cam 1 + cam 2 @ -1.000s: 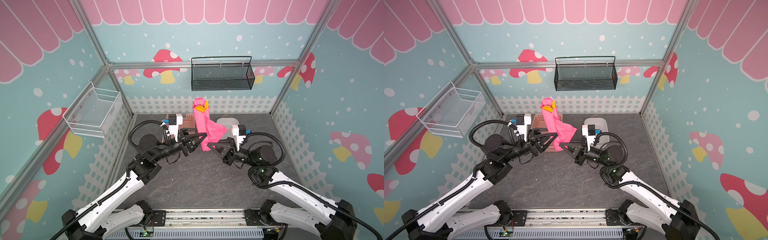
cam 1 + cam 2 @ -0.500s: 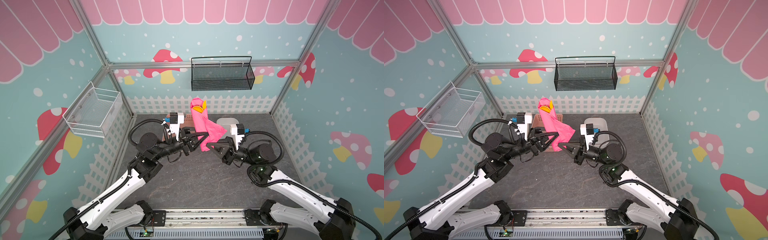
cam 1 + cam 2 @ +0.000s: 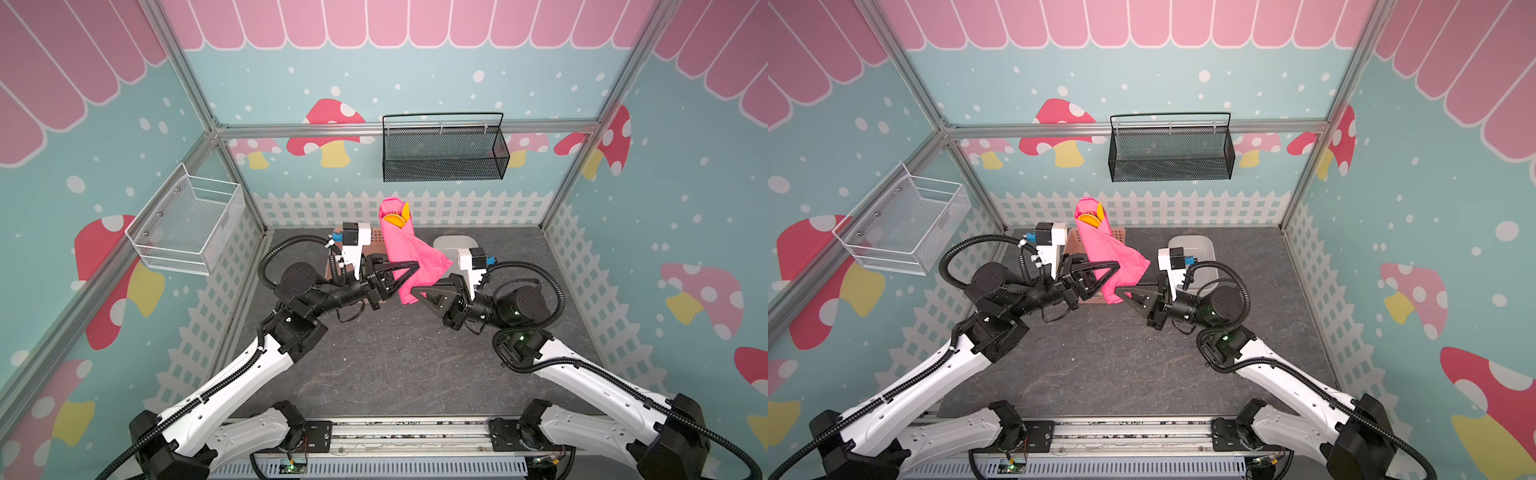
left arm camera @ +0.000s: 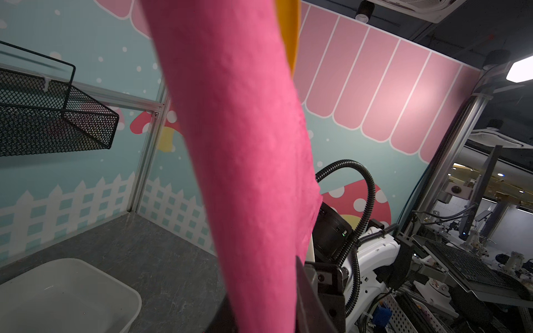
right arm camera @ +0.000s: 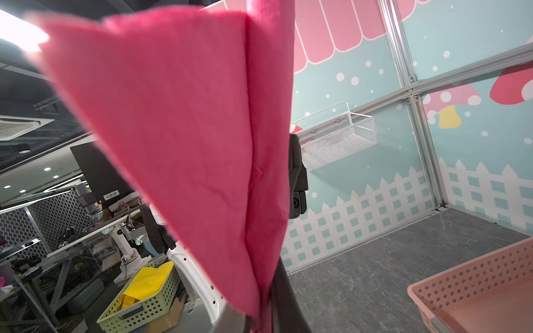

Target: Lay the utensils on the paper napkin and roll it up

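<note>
The paper napkin (image 3: 405, 245) (image 3: 1100, 245) is a hot-pink roll held upright in the air over the back of the table. Orange-yellow utensils (image 3: 395, 218) (image 3: 1090, 217) poke out of its top end; the rest of them is hidden inside. My left gripper (image 3: 413, 266) (image 3: 1115, 266) is shut on the roll's middle; in the left wrist view the napkin (image 4: 245, 144) fills the space between the fingers (image 4: 305, 288). My right gripper (image 3: 412, 291) (image 3: 1118, 289) is shut on the roll's lower end, and a loose flap of the napkin (image 5: 187, 129) hangs toward its wrist camera.
A pale pink perforated basket (image 3: 1119, 235) (image 5: 476, 288) sits behind the left gripper. A grey-white tub (image 3: 451, 245) (image 4: 57, 288) stands behind the right one. A black mesh basket (image 3: 442, 153) hangs on the back wall and a white wire basket (image 3: 187, 224) on the left wall.
The left jaws have narrowed onto the roll. The roll and both grippers are almost where they were.
</note>
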`<state>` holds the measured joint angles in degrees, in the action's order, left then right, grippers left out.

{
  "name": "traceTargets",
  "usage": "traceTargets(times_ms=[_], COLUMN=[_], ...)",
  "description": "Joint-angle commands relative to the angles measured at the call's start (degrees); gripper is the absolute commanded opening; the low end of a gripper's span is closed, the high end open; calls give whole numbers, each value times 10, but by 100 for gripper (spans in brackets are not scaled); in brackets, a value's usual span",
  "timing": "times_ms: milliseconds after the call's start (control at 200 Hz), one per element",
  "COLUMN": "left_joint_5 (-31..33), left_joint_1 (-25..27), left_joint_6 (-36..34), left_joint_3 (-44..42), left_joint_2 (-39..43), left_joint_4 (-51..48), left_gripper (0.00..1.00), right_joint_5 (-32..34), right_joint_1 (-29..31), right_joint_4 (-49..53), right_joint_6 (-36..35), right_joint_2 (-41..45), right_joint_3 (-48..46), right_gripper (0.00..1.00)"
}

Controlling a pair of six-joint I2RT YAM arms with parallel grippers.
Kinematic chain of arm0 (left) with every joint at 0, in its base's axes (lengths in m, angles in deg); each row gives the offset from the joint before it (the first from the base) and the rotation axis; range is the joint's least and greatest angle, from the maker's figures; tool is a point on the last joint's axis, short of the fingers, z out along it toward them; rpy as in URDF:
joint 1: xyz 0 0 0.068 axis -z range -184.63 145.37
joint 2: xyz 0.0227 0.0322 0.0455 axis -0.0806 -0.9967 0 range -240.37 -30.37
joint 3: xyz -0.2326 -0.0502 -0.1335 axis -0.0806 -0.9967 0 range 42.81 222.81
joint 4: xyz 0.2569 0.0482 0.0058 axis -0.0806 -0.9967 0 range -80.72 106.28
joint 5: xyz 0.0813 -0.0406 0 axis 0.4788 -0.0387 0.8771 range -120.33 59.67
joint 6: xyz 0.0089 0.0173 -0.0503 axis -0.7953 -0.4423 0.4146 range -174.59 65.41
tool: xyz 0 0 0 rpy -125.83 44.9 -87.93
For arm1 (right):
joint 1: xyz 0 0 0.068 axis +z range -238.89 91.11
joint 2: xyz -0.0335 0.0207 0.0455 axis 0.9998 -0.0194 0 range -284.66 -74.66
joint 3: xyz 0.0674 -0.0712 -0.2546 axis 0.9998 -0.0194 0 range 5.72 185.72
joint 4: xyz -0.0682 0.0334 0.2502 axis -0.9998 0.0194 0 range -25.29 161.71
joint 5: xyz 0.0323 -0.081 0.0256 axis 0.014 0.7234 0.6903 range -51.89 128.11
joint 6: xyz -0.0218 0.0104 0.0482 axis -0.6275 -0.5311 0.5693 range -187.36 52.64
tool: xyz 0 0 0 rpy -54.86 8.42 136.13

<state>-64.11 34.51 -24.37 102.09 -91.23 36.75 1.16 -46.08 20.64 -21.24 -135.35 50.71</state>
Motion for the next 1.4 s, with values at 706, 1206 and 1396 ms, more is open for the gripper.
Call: traceTargets(times_ms=[706,1206,1396], left_joint_5=[-13,-18,-29], left_joint_1=[2,3,3], left_joint_6=[-8,4,16], left_joint_3=[20,12,6], left_joint_2=[-6,-2,-2], left_joint_4=[-9,4,23], left_gripper=[8,8,8], right_joint_5=[147,212,256], right_joint_1=[3,2,2], right_joint_4=[191,248,273], right_joint_6=[-95,-114,-128], right_joint_2=[80,94,100], right_joint_3=[92,129,133], right_gripper=[50,1,0])
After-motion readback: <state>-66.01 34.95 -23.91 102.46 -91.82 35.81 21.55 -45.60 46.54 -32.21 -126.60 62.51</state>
